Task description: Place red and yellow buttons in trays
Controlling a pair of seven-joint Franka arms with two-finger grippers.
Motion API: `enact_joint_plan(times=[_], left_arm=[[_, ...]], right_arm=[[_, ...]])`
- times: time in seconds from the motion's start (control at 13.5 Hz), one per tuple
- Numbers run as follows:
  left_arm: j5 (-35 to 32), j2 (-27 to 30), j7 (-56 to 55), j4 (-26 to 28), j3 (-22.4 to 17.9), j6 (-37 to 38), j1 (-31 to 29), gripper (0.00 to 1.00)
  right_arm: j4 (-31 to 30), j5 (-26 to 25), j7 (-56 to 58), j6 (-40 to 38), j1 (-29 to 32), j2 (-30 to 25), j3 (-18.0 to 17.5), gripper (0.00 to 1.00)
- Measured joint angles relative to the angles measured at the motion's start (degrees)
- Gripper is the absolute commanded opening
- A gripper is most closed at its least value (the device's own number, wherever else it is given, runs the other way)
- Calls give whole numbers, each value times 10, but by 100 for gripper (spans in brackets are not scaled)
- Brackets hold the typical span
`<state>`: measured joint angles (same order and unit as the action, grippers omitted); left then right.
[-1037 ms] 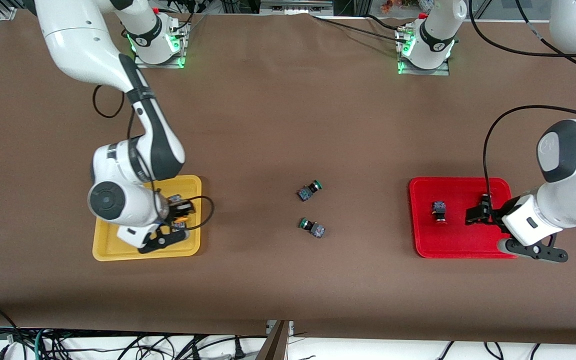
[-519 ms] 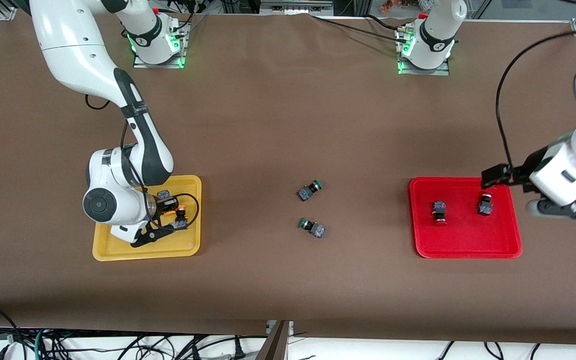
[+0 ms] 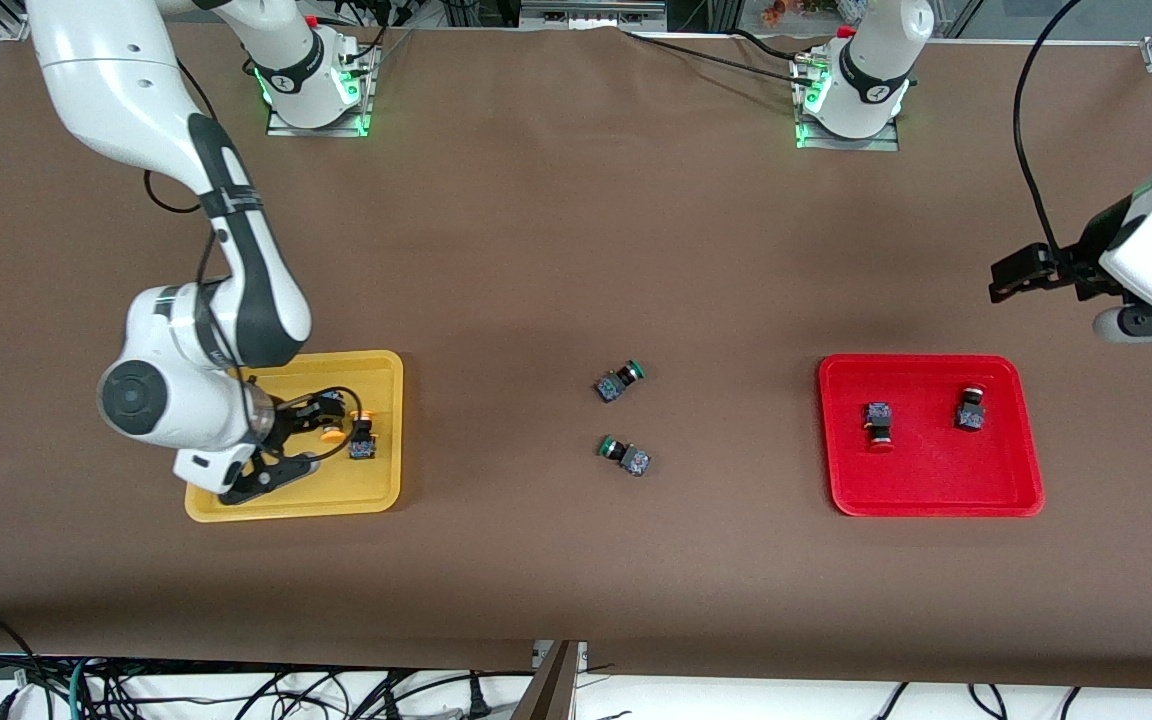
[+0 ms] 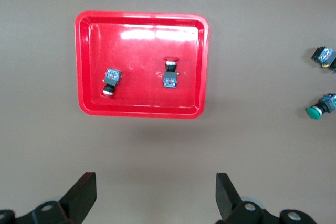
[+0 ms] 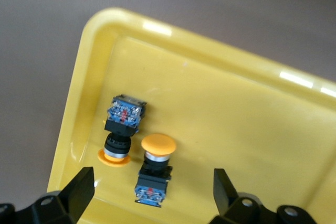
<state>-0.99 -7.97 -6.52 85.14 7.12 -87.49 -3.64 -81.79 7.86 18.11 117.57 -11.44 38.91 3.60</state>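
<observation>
Both arms have pulled back since a second ago. Right claw [image 3: 311, 440] has slid off toward the outer edge of the yellow tray [image 3: 386, 365], jaws spread and empty over it. Two yellow buttons [image 5: 140, 156] lie side by side in that tray, pointing opposite ways. Mid-surface [image 3: 536, 250], two green buttons [image 3: 621, 415] sit untouched. Red tray [image 3: 921, 500] holds two red buttons [image 3: 921, 415], well apart. Left claw [image 3: 1011, 275] has lifted clear, open and empty, over bare surface just past the tray's rim on the base side. Judging by this, all four are placed; nothing is left to reach for.
</observation>
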Motion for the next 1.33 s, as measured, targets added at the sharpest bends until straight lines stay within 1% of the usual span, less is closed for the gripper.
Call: enact_joint_plan(times=[0.07, 0.22, 0.52, 0.67, 0.89, 1.04, 1.11, 1.33], left_arm=[[0, 5, -1, 9, -1, 0, 0, 100], [7, 1, -1, 16, -7, 0, -4, 100], [14, -5, -1, 14, -8, -2, -3, 100], [14, -5, -2, 8, -7, -3, 1, 100], [14, -8, -2, 6, -8, -3, -1, 100], [14, -10, -2, 6, -8, -3, -2, 100], [14, -10, -2, 6, -8, -3, -2, 100], [14, -13, -2, 6, -8, -3, -2, 100]], right_arm=[[12, 5, 0, -16, 4, -15, 0, 100], [23, 6, -27, -77, 4, -61, -1, 100], [23, 6, -111, -196, 2, -177, -3, 100], [4, -3, -149, -223, 1, -230, -3, 100], [-50, -31, -202, -263, 1, -309, -5, 100], [-69, -50, -203, -283, 1, -342, -5, 100], [-75, -55, -203, -288, 1, -350, -5, 100], [-78, -79, -202, -289, 1, -349, -5, 100]])
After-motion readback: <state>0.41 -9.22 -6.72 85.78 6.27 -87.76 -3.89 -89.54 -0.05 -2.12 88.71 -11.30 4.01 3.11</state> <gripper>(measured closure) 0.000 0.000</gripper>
